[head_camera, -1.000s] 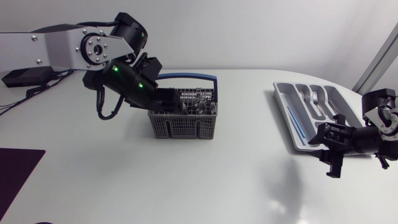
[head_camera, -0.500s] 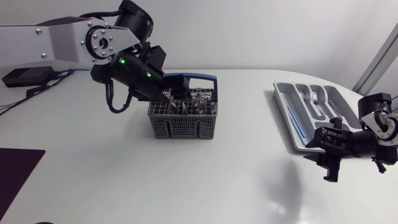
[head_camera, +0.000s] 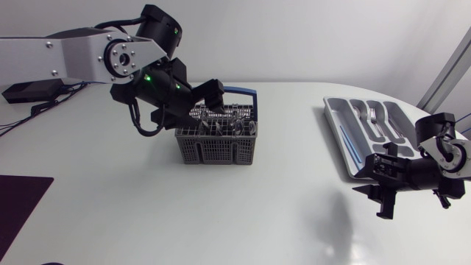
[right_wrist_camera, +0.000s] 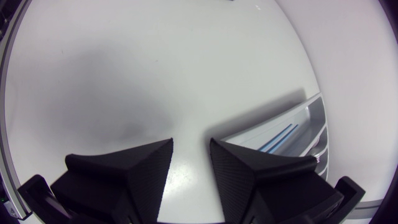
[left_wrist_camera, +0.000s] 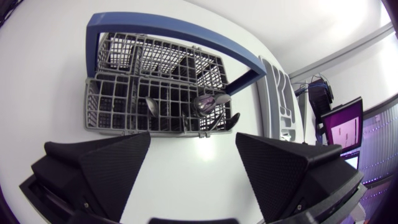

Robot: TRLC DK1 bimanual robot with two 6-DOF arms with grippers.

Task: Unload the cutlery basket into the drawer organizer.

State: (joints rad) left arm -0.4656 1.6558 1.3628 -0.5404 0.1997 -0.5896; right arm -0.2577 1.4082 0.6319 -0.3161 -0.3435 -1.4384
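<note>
The grey wire cutlery basket (head_camera: 217,140) with its blue handle (head_camera: 243,93) stands at the table's middle. Several spoons (left_wrist_camera: 208,102) stick up in the basket (left_wrist_camera: 124,106). My left gripper (head_camera: 212,96) hangs just above the basket's rear left part, its fingers (left_wrist_camera: 115,168) wide open with nothing between them. The grey drawer organizer (head_camera: 333,121) lies at the right and holds forks (head_camera: 375,116). My right gripper (head_camera: 383,204) sits low by the organizer's near corner (right_wrist_camera: 292,124). Its fingers (right_wrist_camera: 130,168) stand a little apart over bare table and hold nothing.
A dark mat (head_camera: 18,206) lies at the table's front left edge. A black box with cables (head_camera: 29,92) sits at the back left. Bare white tabletop stretches between the basket and the organizer.
My left gripper has opened wide and risen slightly, still just above the basket. My right gripper has drifted slightly toward the table's front, its fingers unchanged.
</note>
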